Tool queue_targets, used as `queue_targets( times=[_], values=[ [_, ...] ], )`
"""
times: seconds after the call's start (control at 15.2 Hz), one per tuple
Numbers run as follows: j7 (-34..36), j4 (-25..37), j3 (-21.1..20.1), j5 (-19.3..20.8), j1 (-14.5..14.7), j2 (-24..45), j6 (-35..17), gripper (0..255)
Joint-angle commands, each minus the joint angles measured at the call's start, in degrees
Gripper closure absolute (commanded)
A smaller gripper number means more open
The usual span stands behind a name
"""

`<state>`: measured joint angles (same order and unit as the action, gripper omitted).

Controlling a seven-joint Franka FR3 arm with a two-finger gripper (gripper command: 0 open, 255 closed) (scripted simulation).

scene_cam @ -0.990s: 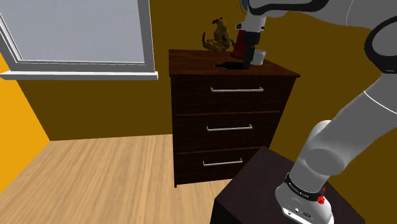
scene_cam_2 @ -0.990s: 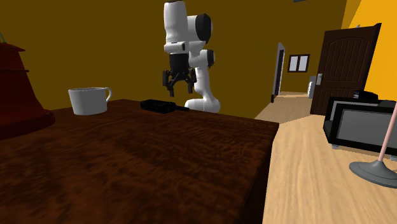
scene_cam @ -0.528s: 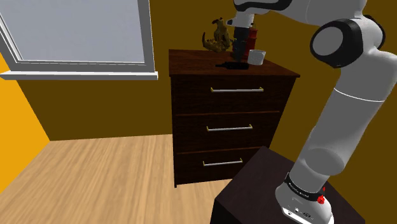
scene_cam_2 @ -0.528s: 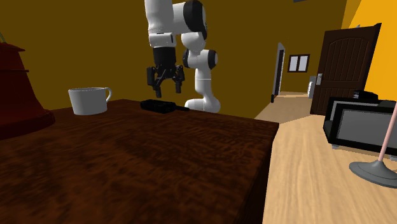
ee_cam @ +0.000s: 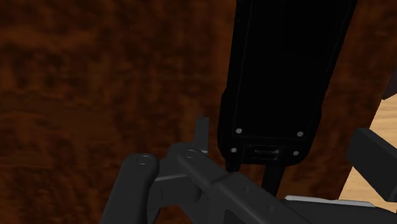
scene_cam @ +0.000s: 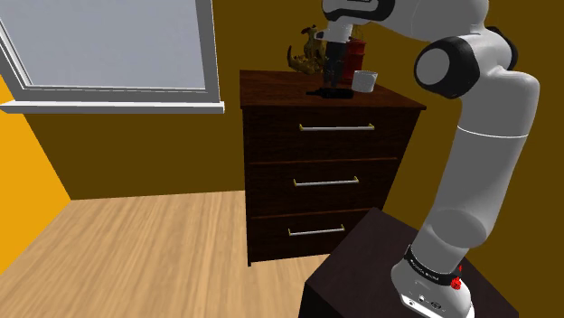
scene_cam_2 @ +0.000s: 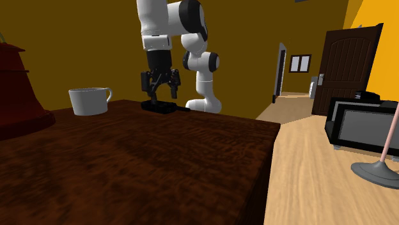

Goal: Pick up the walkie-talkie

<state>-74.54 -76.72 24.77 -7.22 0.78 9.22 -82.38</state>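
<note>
In the second exterior view, find the white mug (scene_cam_2: 89,101) on the dark dresser top (scene_cam_2: 160,166). Beyond it, the black walkie-talkie (scene_cam_2: 158,105) lies flat near the far edge. The gripper (scene_cam_2: 158,96) is lowered right down to it, fingers (ee_cam: 375,156) spread apart and grasping nothing.

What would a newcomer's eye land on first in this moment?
The white arm arches from its stand over a dark wooden dresser. Its black gripper is lowered open right down to a flat black walkie-talkie lying on the top. Towards the second exterior view's left, a white mug and a dark red object stand on the same top.
</note>
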Motion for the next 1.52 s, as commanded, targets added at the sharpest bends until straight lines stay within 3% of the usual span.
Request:
queue_targets(
  times=[0.0,0.2,0.26,0.86,1.45],
  values=[
    [0.0,-2.5,-0.1,0.3,0.3,-0.6,-1.9,0],
    [0.1,-4.3,-0.2,0.5,0.4,-1.1,-3.3,0],
    [0.0,-4.2,-0.1,0.5,0.4,-1.1,-3.2,255],
    [0.1,-4.3,-0.2,0.5,0.4,-1.1,-3.3,255],
    [-0.3,7.6,0.3,-1.2,-1.0,2.6,5.3,255]
  ],
)
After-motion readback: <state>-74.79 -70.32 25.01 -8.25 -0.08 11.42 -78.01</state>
